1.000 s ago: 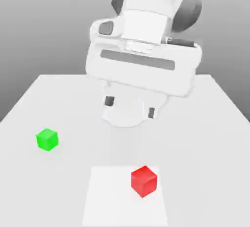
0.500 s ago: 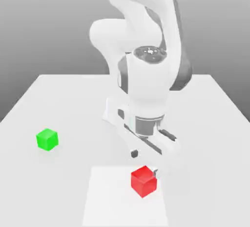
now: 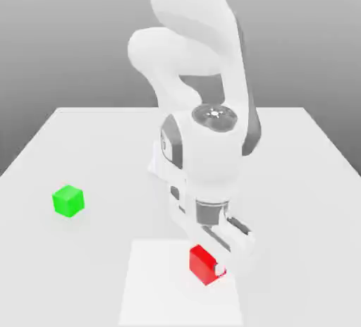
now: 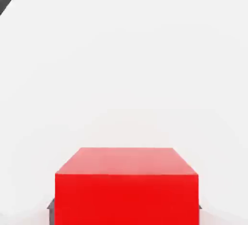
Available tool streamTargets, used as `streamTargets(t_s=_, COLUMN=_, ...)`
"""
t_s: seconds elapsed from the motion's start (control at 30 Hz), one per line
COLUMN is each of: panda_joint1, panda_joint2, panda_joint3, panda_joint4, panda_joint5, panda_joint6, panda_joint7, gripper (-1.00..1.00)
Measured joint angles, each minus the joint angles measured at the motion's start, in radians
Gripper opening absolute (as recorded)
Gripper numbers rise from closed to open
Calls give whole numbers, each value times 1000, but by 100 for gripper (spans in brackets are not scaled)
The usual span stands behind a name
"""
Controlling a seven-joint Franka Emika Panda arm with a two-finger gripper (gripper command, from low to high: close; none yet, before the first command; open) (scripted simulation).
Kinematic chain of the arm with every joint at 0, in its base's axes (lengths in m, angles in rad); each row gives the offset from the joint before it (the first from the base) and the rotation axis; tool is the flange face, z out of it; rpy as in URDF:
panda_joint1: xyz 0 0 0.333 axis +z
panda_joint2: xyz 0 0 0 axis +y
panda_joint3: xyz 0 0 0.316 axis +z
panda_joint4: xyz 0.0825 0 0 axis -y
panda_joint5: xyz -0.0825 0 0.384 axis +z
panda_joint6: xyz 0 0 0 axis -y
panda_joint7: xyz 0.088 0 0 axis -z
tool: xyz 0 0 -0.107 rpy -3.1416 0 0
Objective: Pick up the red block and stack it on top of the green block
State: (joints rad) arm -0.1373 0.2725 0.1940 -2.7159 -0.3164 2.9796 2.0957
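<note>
Both fingers (image 3: 215,266) clamp the red block (image 3: 200,262); green block (image 3: 68,200) sits well apart, near the table's (image 3: 303,177) edge.

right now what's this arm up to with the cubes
The white robot arm has its gripper down at the red block, which sits on a pale square patch of the table at the near edge. The fingers sit at opposite sides of the block, closed on it, and it rests on the surface, not lifted. The green block stands alone toward the exterior view's left, well apart and untouched, so the stacking has not begun.
</note>
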Motion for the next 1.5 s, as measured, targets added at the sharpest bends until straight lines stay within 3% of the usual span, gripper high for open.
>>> streamTargets(t_s=0.27, panda_joint1=-89, panda_joint2=-128, panda_joint3=128, panda_joint4=-15, panda_joint5=162, panda_joint6=-97, panda_joint7=-117, gripper=-100)
streamTargets(t_s=0.5, panda_joint1=-94, panda_joint2=-239, panda_joint3=161, panda_joint4=-41, panda_joint5=283, panda_joint6=-186, panda_joint7=-208, gripper=-100)
streamTargets(t_s=0.8, panda_joint1=-416, panda_joint2=-358, panda_joint3=-17, panda_joint4=-132, panda_joint5=210, panda_joint6=-248, panda_joint7=204, gripper=-100)
streamTargets(t_s=1.13, panda_joint1=-711, panda_joint2=-528, panda_joint3=-196, panda_joint4=-236, panda_joint5=256, panda_joint6=-290, panda_joint7=558, gripper=-100)
streamTargets(t_s=1.23, panda_joint1=-790, panda_joint2=-495, panda_joint3=-240, panda_joint4=-251, panda_joint5=271, panda_joint6=-234, panda_joint7=639, gripper=-100)
streamTargets(t_s=1.4, panda_joint1=-799, panda_joint2=-329, panda_joint3=-249, panda_joint4=-248, panda_joint5=292, panda_joint6=-71, panda_joint7=643, gripper=-100)
streamTargets(t_s=1.43, panda_joint1=-796, panda_joint2=-297, panda_joint3=-246, panda_joint4=-247, panda_joint5=306, panda_joint6=-39, panda_joint7=634, gripper=100)
streamTargets(t_s=1.5, panda_joint1=-795, panda_joint2=-297, panda_joint3=-246, panda_joint4=-247, panda_joint5=306, panda_joint6=-39, panda_joint7=634, gripper=100)
